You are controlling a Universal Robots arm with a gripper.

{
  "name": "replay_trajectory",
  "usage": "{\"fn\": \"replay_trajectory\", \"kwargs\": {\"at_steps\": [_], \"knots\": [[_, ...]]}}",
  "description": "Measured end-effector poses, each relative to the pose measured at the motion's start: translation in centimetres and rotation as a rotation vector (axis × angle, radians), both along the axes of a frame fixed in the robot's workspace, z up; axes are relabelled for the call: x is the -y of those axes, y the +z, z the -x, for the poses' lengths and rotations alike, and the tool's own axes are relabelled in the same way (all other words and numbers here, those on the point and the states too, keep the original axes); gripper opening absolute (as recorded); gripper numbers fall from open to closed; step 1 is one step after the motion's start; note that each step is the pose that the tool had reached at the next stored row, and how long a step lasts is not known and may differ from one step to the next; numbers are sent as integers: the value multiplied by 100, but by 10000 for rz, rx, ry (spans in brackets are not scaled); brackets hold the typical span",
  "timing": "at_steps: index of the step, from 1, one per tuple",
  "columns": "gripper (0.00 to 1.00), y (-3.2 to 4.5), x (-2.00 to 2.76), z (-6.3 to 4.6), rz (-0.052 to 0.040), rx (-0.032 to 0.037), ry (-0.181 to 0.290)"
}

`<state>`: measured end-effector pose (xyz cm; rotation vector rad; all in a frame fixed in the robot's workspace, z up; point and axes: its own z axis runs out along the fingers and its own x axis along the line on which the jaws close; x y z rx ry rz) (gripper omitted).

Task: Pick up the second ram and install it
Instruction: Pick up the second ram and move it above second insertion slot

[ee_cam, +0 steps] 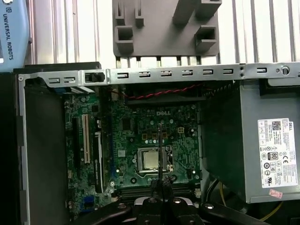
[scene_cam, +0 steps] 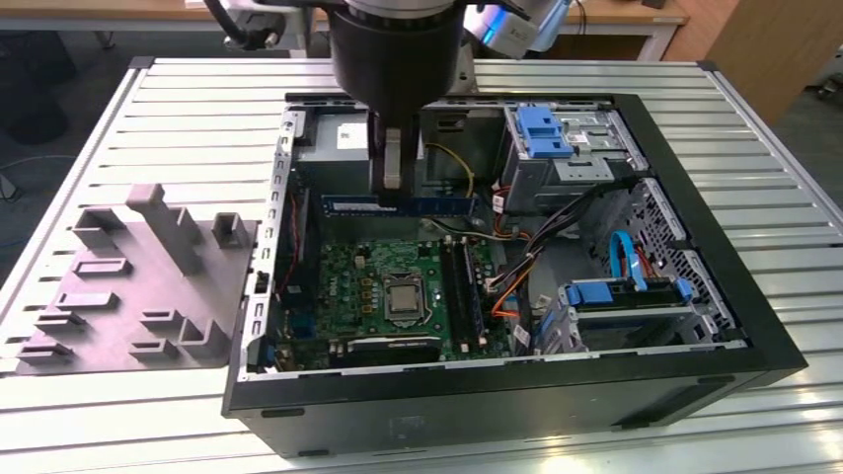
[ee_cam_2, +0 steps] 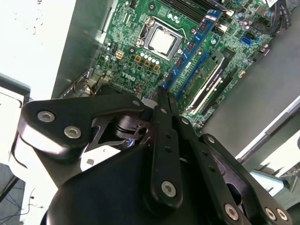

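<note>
pickup looks done: gripper [scene_cam: 393,194] is clamped on the second ram [scene_cam: 435,205], which sits level and pinched near its middle

stick hangs inside the PC case [scene_cam: 527,385], over the motherboard [scene_cam: 355,276] near the CPU, apart from the board and well short of the memory slots [scene_cam: 457,281]

in the second wrist view the fingertips [ee_cam_2: 161,101] are pressed together high above the board

install isn't done, my read: the stick isn't in any slot, so lining it up and pressing it home are left

one green stick [ee_cam_2: 208,82] already appears seated in a slot, next to the bare black ones, so I'd put the job a bit past halfway

counts:
- 1 arm, 1 gripper
- 2 ram sticks: 1 held, 1 apparently seated
- 1 CPU [scene_cam: 399,299]
- 1 power supply
- 1 grey fixture [scene_cam: 132,296] on the table [scene_cam: 197,89], exterior view's left of the case; no stick visible on it
- 2 blue drive caddies [scene_cam: 540,128]
- slots: several side by side, can't get an exact number
</note>
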<state>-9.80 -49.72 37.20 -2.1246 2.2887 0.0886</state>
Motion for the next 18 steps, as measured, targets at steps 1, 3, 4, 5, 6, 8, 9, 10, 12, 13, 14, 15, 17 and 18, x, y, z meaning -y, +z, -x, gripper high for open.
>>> {"fn": "replay_trajectory", "kwargs": {"at_steps": [1, 3, 4, 5, 6, 8, 9, 10, 12, 13, 14, 15, 17, 18], "knots": [[12, -18, 0, -2, 0, 0, -23], [12, -54, 1, -7, 1, -1, -70], [12, -72, 1, -10, 1, -1, -91], [12, -90, 1, -12, 1, -2, -110], [12, -109, 0, -13, 0, -2, -125], [12, -142, 0, -15, 0, -2, -139], [12, -159, 0, -15, 1, -3, -141], [12, -177, 0, -16, 0, -3, -143], [12, -213, 0, -18, 0, -4, -144], [12, -230, 0, -20, 0, -5, -144], [12, -249, 0, -21, 0, -6, -146], [12, -267, 0, -22, 0, -7, -146], [12, -304, 0, -24, 0, -9, -148], [12, -322, 0, -25, 0, -12, -148]]}}
